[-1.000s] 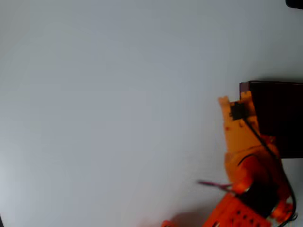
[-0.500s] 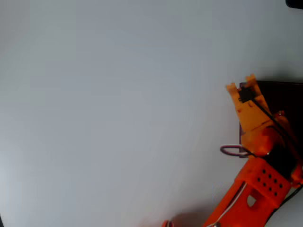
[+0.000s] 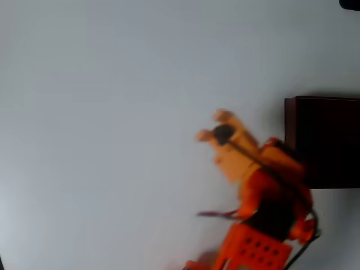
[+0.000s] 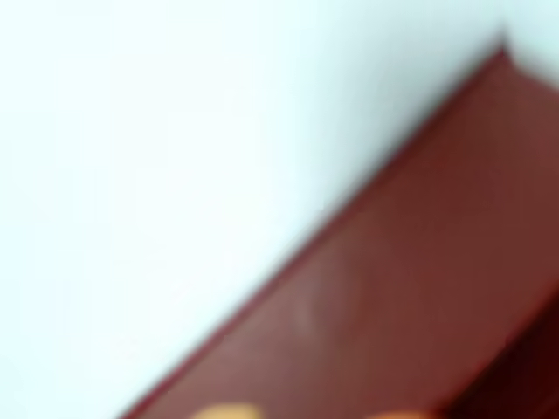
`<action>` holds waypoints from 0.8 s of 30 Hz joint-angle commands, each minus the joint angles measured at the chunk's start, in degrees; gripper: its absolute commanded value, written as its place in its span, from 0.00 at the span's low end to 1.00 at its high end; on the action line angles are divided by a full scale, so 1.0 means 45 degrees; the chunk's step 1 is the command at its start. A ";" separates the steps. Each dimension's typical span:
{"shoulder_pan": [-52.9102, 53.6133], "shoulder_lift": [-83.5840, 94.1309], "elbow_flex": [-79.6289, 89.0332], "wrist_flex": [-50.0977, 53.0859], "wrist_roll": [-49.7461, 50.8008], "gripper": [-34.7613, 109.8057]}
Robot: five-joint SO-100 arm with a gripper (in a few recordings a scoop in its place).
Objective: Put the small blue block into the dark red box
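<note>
The dark red box (image 3: pixel 290 140) stands at the right edge of the overhead view, its near-black inside partly cut off by the frame. My orange gripper (image 3: pixel 212 126) is blurred by motion over the white table, to the left of the box and apart from it. Its two fingertips stand apart and I see nothing between them. The small blue block is hidden or out of view. In the wrist view a blurred dark red wall of the box (image 4: pixel 410 288) runs diagonally across the lower right, with an orange fingertip (image 4: pixel 229 411) just showing at the bottom edge.
The white table (image 3: pixel 112 112) spreads wide and bare to the left and behind the gripper. My arm's orange base (image 3: pixel 253 250) sits at the bottom edge. A small dark object (image 3: pixel 350 3) shows in the top right corner.
The gripper reached up to the box's far-left corner, then swung left away from it and is now over the bare table, blurred by motion.
</note>
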 commanded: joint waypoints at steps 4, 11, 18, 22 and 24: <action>-0.3496 0.6699 0.3848 -0.0117 -0.0957 0.24; -0.6523 1.0273 0.6406 0.0547 -0.1582 0.24; -0.8262 1.5508 0.8887 0.3223 -0.1738 0.24; -0.8887 1.5605 0.9883 0.3281 -0.1855 0.24; -0.9043 1.5605 0.9980 0.3301 -0.2051 0.24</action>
